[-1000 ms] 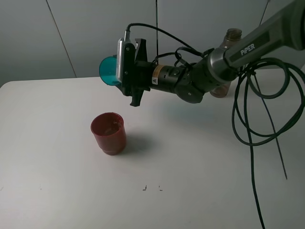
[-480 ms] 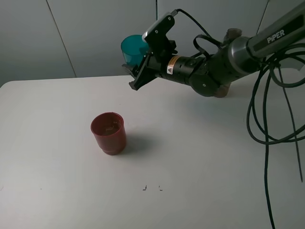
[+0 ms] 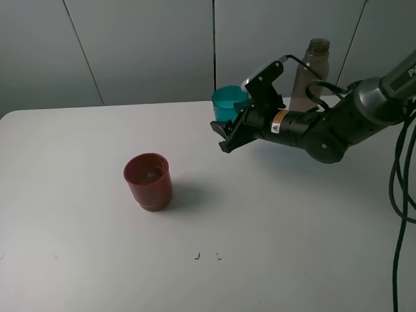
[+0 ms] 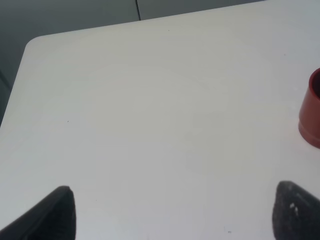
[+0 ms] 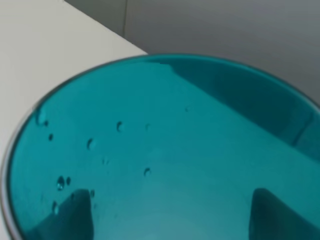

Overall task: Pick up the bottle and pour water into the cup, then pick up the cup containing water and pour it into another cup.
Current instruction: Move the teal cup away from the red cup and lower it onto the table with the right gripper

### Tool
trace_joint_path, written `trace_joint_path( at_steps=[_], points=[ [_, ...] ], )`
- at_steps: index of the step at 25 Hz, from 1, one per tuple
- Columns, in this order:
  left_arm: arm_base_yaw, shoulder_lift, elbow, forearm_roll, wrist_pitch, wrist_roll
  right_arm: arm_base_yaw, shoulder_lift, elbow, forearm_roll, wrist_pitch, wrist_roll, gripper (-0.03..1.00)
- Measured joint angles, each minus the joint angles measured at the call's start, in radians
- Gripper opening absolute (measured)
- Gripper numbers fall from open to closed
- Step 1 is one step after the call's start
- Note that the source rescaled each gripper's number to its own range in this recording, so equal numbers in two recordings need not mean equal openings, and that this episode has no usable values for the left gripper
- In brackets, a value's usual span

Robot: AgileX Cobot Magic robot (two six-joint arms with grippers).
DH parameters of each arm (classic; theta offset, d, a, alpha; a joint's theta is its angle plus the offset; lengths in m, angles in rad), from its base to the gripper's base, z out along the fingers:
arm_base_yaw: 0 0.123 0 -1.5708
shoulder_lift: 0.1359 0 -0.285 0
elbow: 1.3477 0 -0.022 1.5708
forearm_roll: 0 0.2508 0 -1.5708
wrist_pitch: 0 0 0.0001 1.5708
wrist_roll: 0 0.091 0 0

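Observation:
My right gripper [image 3: 231, 125] is shut on the teal-blue cup [image 3: 228, 104] and holds it upright near the table's back edge, right of centre. I cannot tell if the cup touches the table. In the right wrist view the cup's inside [image 5: 160, 150] fills the frame, with droplets on its wall. The red-brown cup [image 3: 149, 181] stands upright at centre left, well apart from the gripper; its edge also shows in the left wrist view [image 4: 311, 112]. The smoky bottle [image 3: 311, 68] stands behind the right arm. My left gripper [image 4: 177, 215] is open and empty over bare table.
The white table [image 3: 273, 227] runs to a grey panelled wall at the back. Black cables [image 3: 403, 195] hang from the right arm at the right side. Two small dark marks [image 3: 207, 256] lie near the front centre.
My right gripper has carried the teal cup from its tipped pose above the red cup to the right and down, turning it upright. The red cup and the left arm have not moved.

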Motion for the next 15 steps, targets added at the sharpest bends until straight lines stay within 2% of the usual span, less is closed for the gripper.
trace_joint_path(
  at_steps=[8, 15],
  points=[
    [0.0, 0.0, 0.0, 0.0, 0.0, 0.0, -0.071, 0.0, 0.078, 0.027, -0.003, 0.033, 0.06],
    [0.0, 0.0, 0.0, 0.0, 0.0, 0.0, -0.074, 0.081, 0.083, 0.058, -0.17, 0.037, 0.06]
  ],
)
